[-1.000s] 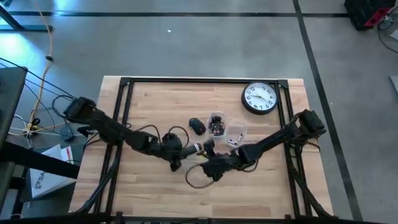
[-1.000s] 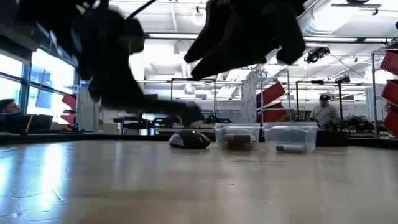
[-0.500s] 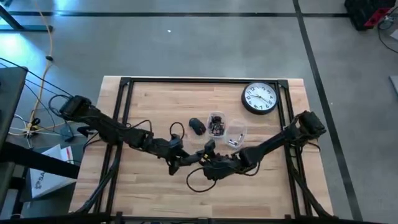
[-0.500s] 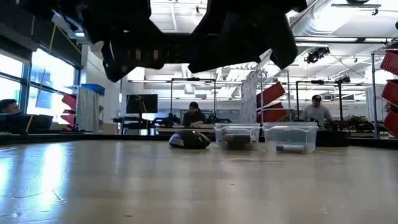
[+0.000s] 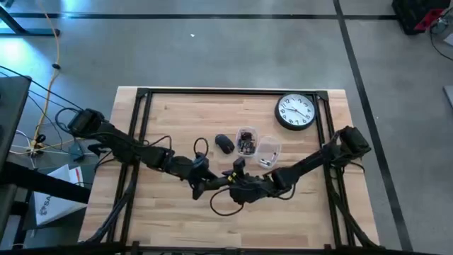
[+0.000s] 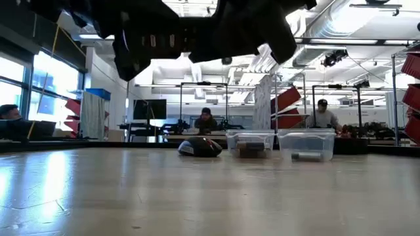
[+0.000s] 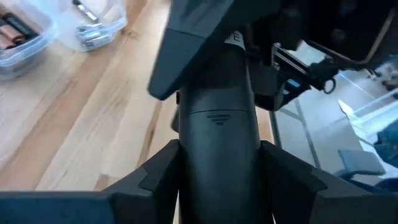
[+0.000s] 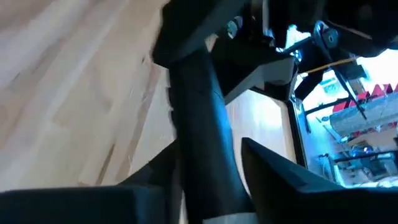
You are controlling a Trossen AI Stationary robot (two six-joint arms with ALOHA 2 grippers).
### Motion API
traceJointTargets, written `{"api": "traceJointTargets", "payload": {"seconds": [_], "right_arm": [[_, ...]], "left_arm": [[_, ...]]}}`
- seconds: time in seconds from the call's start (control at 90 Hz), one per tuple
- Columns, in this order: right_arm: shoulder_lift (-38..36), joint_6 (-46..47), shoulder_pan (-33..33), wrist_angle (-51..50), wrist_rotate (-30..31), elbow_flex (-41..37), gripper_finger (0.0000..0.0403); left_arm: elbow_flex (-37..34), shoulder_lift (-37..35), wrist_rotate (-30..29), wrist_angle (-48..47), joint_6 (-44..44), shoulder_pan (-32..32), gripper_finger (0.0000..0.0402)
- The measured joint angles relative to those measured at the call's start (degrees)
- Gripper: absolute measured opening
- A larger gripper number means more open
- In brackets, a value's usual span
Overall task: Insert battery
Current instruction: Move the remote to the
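Above the middle of the bench point(image 5: 177, 113), lifted clear of the wood: one slim dark remote point(image 5: 221, 180), gripped from both sides. Left claw point(image 5: 204, 181) clamped on it from the left, its two fingers point(image 7: 155, 177) pressed against the remote's flanks. Right claw point(image 5: 239, 187) closed on the same remote from the right, fingers point(image 8: 273, 168) tight against the body.

Farther back, at mid-bench: two clear containers side by side, touching or nearly so. Left container point(image 5: 246, 140) loaded with batteries point(image 7: 18, 28), brown-cased, too many and too jumbled to count. Right container point(image 5: 267, 151) loaded with small silvery pieces, kind unclear. Just left of the pair, one black computer mouse point(image 5: 224, 144). At the far right corner, one round wall clock point(image 5: 295, 112) lying face up, well apart from the rest.

Beyond the bench, in the low view: three people, one at the far left edge point(image 6: 8, 113), one behind the mouse point(image 6: 206, 120), one to the right point(image 6: 322, 113).
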Motion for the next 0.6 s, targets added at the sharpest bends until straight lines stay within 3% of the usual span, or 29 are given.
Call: {"api": "traceJointTargets", "payload": {"seconds": [0.167, 0.278, 0.5, 0.6], "right_arm": [[0.1, 1.2, 0.4, 1.2, -0.9, -0.1, 0.0054], [0.1, 4.2, 0.5, 1.5, -3.0, -0.1, 0.0042], [-1.3, 23.7, 0.2, 3.3, -9.1, -0.1, 0.0047], [-3.3, 31.6, 0.6, -0.4, -12.9, 0.0, 0.0044]], "left_arm": [[0.0, -0.1, 0.9, -0.2, 0.6, 0.0, 0.0167], [0.0, -0.1, 1.6, 0.6, 3.6, -0.1, 0.0174], [0.1, -0.6, -0.2, 7.1, 16.7, -0.3, 0.0212], [0.1, -2.7, 0.1, 6.8, 21.8, -0.3, 0.0218]]}}
